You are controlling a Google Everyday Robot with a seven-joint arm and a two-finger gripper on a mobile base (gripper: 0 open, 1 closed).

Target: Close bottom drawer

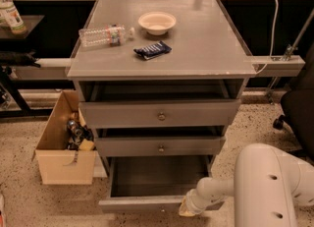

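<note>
Whether the gripper (188, 208) is open or closed is not showing; it is sitting low against the front edge of the bottom drawer (157, 178), right of centre. The white arm (267, 186) is filling the lower right corner. The bottom drawer is standing pulled well out beneath the 2 upper drawers (159, 114). A cardboard box (66, 166) is crowding the cabinet's left side. Farther back, a dark packet (152, 50), plastic bottle (103, 35) and bowl (157, 22) are resting on the cabinet top (206, 39).

Speckled terrazzo floor (24, 199); open cardboard box (66, 168) at left; black office chair (300, 109) at right edge.
</note>
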